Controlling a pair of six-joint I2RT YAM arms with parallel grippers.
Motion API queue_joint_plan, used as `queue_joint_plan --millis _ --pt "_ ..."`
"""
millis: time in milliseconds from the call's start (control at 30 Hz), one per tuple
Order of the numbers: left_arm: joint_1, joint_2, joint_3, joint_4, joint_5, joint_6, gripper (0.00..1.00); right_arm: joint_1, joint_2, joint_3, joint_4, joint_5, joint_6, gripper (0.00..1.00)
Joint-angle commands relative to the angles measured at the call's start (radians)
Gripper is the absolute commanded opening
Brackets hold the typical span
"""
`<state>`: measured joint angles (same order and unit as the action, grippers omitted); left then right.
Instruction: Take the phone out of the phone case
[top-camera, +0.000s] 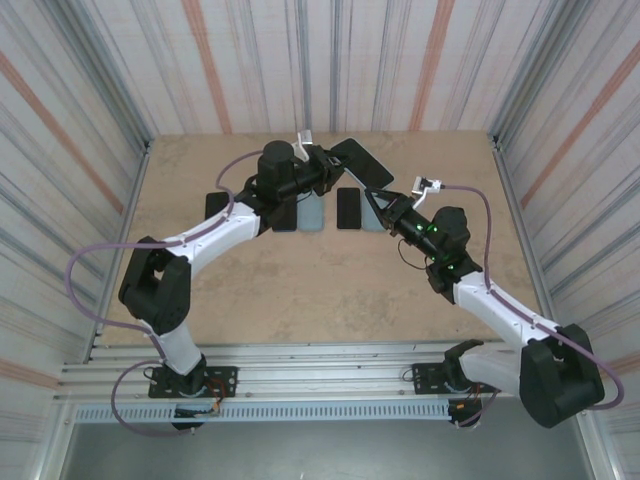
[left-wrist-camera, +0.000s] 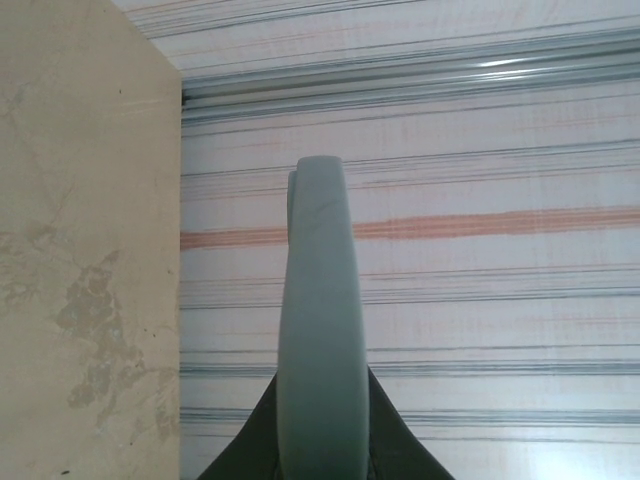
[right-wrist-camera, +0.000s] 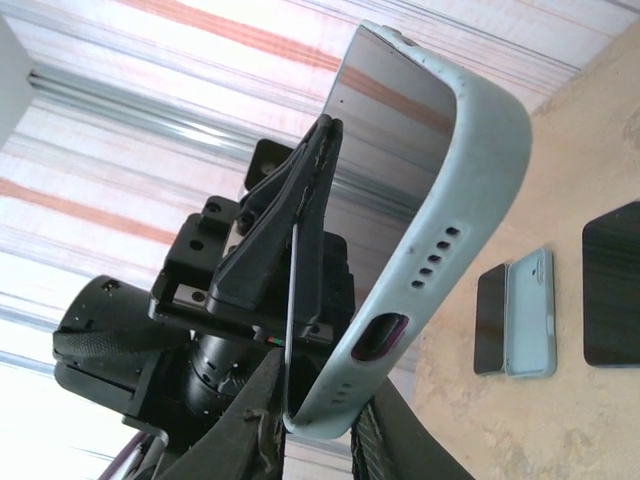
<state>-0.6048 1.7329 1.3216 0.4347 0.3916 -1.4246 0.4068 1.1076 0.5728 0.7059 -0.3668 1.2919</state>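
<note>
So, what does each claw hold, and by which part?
Left claw clamps the cased phone across front and back. Right claw straddles its port end; grip cannot be told.

My top cam sits high up & back at the near edge, looking down on the whole table (top-camera: 300, 290). Left wrist cam is v. close to the phone case (left-wrist-camera: 320, 330), sees it edge-on, faces the striped wall (left-wrist-camera: 480, 300), w/ table on its left. Right wrist cam is close under the case too, looking up along it, table on its right. All 3 share the case. Top & right wrist share the row of phones (top-camera: 348, 208) on the table.
</note>
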Motion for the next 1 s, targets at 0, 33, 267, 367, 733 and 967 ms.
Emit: queue_joint_plan --millis 0,33,267,367,733,967 --pt "-0.010 -0.073 -0.005 0.094 -0.017 -0.029 0.09 0.006 -0.030 0.036 -0.066 -0.008 -0.086 0.18" --pt "-0.010 -0.074 -0.003 0.097 -0.013 -0.035 0.08 0.005 -0.026 0.036 -0.068 -0.010 -0.091 0.18" --pt "-0.020 -0.078 -0.008 0.155 0.003 -0.112 0.07 -0.003 -0.007 0.036 -0.061 -0.017 -0.111 0.10" --pt "-0.021 -0.095 -0.011 0.161 0.004 -0.118 0.07 -0.014 0.000 0.029 -0.056 -0.020 -0.111 0.09" --pt "-0.030 -0.113 -0.013 0.228 0.001 -0.188 0.03 -0.026 0.020 0.037 -0.086 -0.009 -0.285 0.08" --pt "-0.036 -0.137 0.003 0.224 0.001 -0.193 0.02 -0.037 0.040 0.036 -0.085 -0.004 -0.325 0.08"
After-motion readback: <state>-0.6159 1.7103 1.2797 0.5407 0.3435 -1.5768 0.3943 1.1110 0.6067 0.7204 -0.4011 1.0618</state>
